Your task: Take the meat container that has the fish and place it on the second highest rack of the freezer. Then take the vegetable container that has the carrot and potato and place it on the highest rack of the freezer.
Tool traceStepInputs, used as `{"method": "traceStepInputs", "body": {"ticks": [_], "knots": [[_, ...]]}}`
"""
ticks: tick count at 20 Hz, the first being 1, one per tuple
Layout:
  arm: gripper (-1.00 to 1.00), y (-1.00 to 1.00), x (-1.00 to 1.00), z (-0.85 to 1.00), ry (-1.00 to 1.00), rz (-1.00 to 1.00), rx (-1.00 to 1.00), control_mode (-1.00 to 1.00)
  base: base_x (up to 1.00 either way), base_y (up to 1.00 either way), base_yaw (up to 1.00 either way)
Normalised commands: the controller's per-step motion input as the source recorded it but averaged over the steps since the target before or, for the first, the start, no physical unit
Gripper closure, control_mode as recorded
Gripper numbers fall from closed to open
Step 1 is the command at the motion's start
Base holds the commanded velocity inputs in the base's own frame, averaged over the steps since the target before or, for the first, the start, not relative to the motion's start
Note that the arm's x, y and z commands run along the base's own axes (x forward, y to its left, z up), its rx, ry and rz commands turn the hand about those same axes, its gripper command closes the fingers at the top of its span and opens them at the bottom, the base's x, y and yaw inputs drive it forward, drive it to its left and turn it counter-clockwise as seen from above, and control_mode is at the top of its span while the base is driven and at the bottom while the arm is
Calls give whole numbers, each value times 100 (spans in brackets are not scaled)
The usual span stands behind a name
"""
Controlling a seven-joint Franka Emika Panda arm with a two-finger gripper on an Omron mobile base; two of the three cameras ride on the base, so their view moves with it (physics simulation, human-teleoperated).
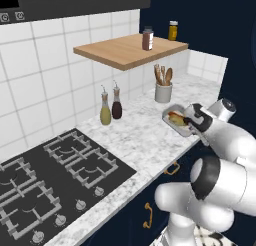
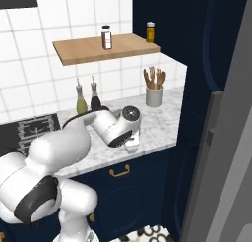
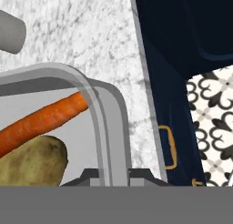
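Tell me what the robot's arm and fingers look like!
The arm is made of smooth, glossy white rounded shells, fat like balloons, joined by dark grey and black rings at the joints. A round white cap with a grey middle sits near the wrist. The fingers are small, dark grey and blocky.

Vegetable container (image 1: 176, 121) on the counter (image 1: 135, 140), before the utensil crock (image 1: 163, 92).

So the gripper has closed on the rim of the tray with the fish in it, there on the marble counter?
Not the fish: the hand view shows the vegetable container holding a carrot and a potato. The gripper is shut on its rim, at the marble counter.
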Motion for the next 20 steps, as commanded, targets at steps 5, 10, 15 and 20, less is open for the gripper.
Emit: {"method": "traceStepInputs", "body": {"ticks": [5,10,15,20], "knots": [[100,58,-85,77,0,-14,-3,-100,0,0,0],[100,36,-100,98,0,-13,0,-100,0,0,0],[100,11,-77,100,3,-8,0,-100,0,0,0],[100,0,-53,69,5,0,3,-100,0,0,0]]}}
